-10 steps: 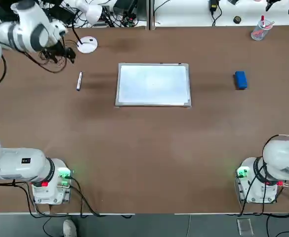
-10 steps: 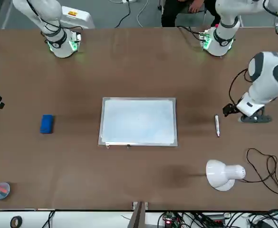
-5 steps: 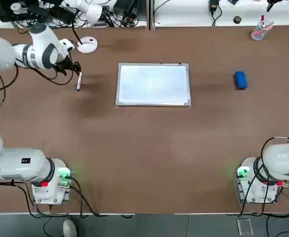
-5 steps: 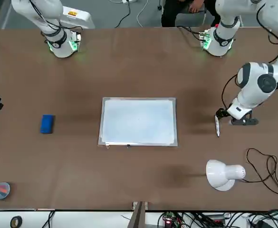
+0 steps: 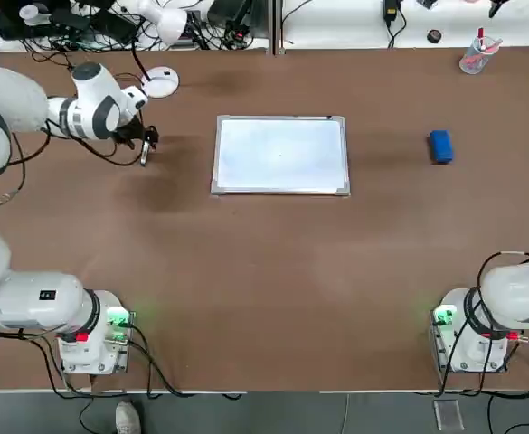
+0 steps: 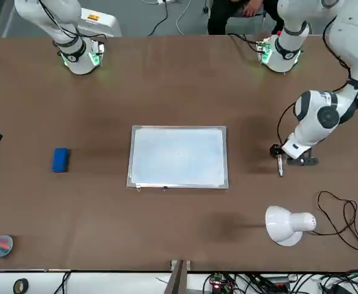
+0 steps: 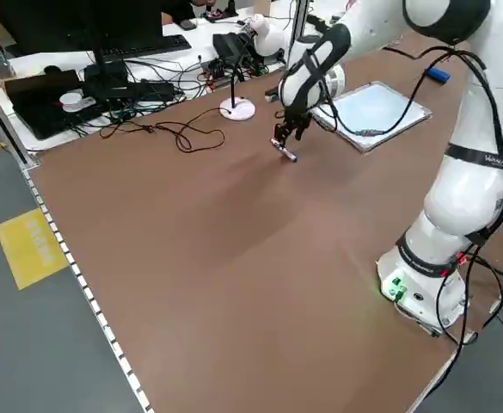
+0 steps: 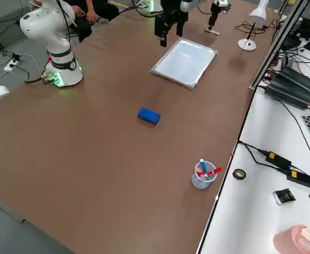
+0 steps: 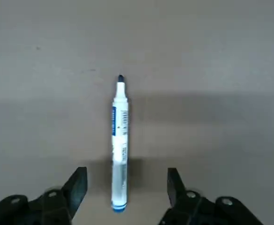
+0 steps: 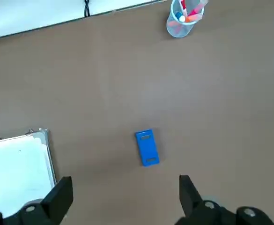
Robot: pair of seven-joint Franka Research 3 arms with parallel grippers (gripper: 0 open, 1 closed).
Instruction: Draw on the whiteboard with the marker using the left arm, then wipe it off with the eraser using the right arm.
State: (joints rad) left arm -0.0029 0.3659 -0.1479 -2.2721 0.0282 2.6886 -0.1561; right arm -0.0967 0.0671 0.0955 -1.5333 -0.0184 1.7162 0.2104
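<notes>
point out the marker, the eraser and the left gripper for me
marker (image 9: 120, 154), left wrist view, middle of its barrel
eraser (image 5: 441, 147), top view, its blue top
left gripper (image 9: 127, 187), left wrist view, midway between its fingertips

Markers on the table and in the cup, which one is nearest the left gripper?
The white marker lying on the table between the open left gripper's fingers; the others stand in the cup.

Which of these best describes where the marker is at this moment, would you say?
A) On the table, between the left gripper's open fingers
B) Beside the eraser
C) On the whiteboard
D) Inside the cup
A: the marker lies on the tabletop with the left gripper's fingers apart on either side.
</notes>
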